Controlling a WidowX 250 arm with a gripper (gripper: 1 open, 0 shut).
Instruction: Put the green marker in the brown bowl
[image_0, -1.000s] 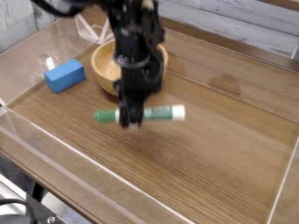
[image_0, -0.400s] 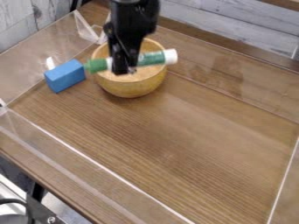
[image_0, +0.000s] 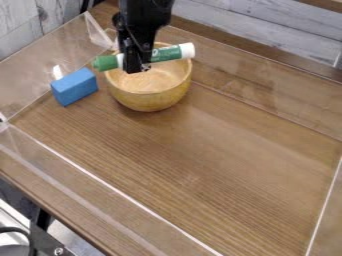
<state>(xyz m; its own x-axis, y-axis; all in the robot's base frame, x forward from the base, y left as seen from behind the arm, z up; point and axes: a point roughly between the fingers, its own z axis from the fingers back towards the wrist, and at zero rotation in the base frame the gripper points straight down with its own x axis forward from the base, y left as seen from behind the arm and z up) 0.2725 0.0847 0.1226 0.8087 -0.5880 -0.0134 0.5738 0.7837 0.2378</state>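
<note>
The green marker (image_0: 171, 51) hangs level above the brown bowl (image_0: 155, 92), its dark green cap end (image_0: 107, 62) to the left and its white barrel reaching right. My gripper (image_0: 135, 64) points down from above and is shut on the marker's middle. The marker spans the bowl's far rim, lifted off the wood. The bowl's smooth inside shows below the marker with nothing in it.
A small blue block (image_0: 74, 86) lies on the wooden table left of the bowl. Clear plastic walls (image_0: 40, 150) edge the table at the left and front. The black arm (image_0: 144, 15) comes down from the top.
My gripper has carried the marker up and back from the middle of the table to above the bowl, turning it slightly. The bowl and the blue block have stayed put.
</note>
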